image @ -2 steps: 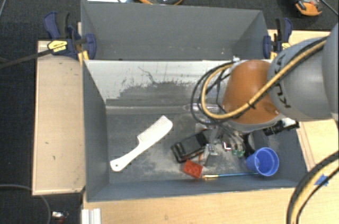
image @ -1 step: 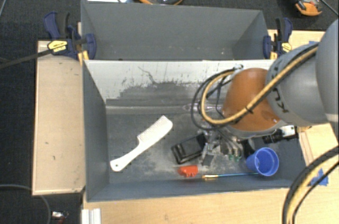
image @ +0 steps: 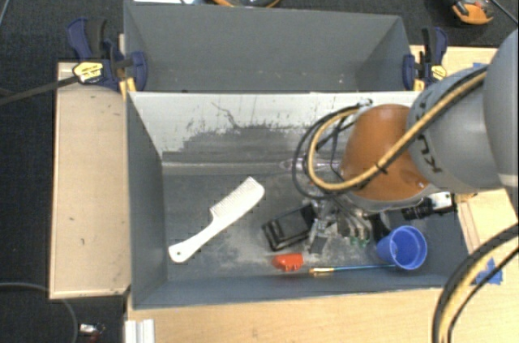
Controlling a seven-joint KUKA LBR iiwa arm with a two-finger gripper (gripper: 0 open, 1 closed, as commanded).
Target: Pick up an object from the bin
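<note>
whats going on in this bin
The robot arm reaches in from the right. Its gripper is down near the bin's floor, right beside a black block. A small red piece and a blue cup lie close by, and a white comb lies further left. Whether it grips anything is unclear.

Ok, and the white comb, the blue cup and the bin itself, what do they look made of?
The white comb looks like moulded plastic: matte, uniform white, with even teeth. The blue cup is likely plastic too: smooth, with a thin, even rim. The bin looks like grey sheet metal with a dull finish, and has pale scratches and scuffs on its sloped wall.
</note>
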